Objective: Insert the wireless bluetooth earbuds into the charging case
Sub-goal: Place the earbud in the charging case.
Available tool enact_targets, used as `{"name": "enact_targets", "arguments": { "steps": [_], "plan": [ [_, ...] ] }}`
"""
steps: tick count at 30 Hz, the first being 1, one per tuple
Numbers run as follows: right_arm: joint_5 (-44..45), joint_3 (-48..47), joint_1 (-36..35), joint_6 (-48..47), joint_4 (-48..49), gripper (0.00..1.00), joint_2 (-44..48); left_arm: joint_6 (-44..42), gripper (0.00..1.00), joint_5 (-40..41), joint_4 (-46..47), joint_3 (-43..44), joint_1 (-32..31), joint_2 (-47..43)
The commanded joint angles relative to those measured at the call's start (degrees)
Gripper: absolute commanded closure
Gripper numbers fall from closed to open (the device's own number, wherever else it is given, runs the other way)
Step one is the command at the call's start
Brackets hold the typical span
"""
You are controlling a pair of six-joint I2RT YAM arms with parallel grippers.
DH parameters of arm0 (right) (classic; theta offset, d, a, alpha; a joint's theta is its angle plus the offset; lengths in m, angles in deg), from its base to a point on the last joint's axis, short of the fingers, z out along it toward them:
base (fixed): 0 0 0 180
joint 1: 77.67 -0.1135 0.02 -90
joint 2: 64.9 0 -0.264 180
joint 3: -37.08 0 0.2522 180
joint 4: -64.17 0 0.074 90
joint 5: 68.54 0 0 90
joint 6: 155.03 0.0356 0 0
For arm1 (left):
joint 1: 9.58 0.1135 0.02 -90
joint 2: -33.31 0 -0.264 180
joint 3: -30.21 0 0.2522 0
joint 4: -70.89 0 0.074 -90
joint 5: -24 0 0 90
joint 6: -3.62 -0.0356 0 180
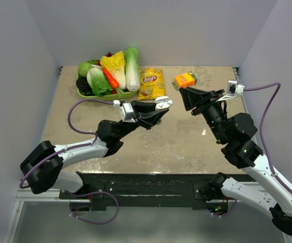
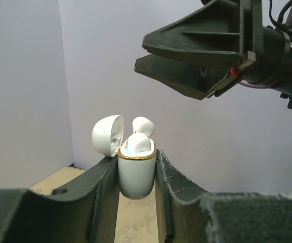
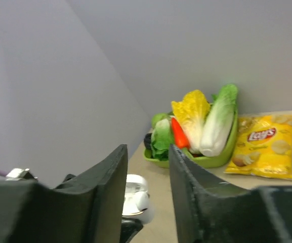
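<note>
I see a plain pale back wall (image 1: 151, 25); matching left wall (image 1: 14, 76) and right wall (image 1: 282, 50) box in a beige, mottled table (image 1: 176, 147); light even, soft; one bright spot (image 1: 204, 132), perhaps a reflection.

Probably a robotics lab: plain white walls (image 1: 151, 30) box in a table (image 1: 181, 147) with groceries (image 1: 118, 73) at the back.

The left arm (image 1: 80, 148) and right arm (image 1: 244, 147) have white links and chunky black joints. A purple cable (image 1: 75, 114) loops along each; the fingers (image 2: 102, 197) are black, flat wedges.
</note>
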Motion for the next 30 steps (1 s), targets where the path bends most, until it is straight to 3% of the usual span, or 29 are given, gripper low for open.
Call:
{"name": "enact_targets", "arguments": {
  "steps": [1, 2, 4, 14, 30],
  "plan": [
    [8.4, -4.3, -0.1, -1.8, -11.7, 0.64, -2.0, -2.5, 1.0, -0.1, 34.3, -1.2, 0.1, -3.0],
    [9.2, -4.5, -0.2, -2.1, -13.1, 0.72, -2.3, -2.6, 1.0, -0.1, 34.3, -1.3, 0.1, -3.2],
    [9.4, -5.1, -0.1, -2.9, -15.7, 0.74, -2.8, -3.1, 1.0, -0.1, 34.3, -1.4, 0.1, -3.3],
    [5.0, -6.9, -0.1, -4.7, -19.8, 0.55, -3.4, -3.8, 1.0, -0.5, 34.4, -0.3, 0.7, -2.3],
    [-2.1, -7.3, -0.2, -4.9, -18.1, 0.53, -4.4, -3.0, 1.0, -0.3, 34.3, 0.6, 0.8, -0.6]
  ]
}}
